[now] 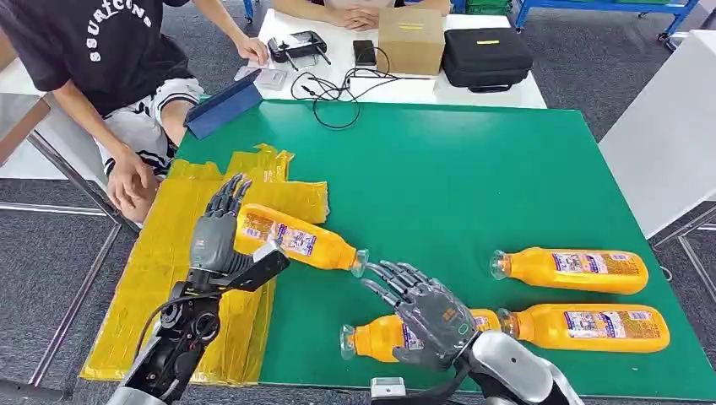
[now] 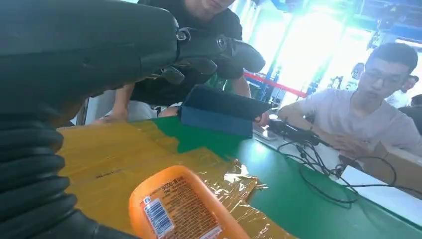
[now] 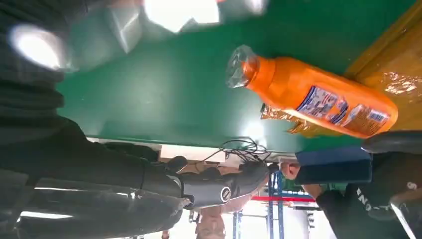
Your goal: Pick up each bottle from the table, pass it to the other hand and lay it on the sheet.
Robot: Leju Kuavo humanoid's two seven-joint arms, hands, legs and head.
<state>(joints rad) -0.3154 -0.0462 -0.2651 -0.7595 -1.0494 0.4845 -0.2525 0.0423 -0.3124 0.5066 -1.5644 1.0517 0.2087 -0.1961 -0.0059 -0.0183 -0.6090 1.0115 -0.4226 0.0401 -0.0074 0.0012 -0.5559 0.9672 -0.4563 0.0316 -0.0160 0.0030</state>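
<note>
Four orange bottles lie on the green table (image 1: pixel 473 169), one already resting partly on the yellow sheet (image 1: pixel 181 253).

That bottle on the sheet (image 1: pixel 291 239) lies beside the left hand (image 1: pixel 218 228), fingers spread and holding nothing. The right hand (image 1: pixel 426 310), also spread and empty, hovers over the nearest bottle (image 1: pixel 380 336); two more bottles (image 1: pixel 574 270) lie to its right. Judged from here, a shallow grasp could roll the round bottle away, or nudge its touching neighbour (image 1: pixel 587 327).
</note>
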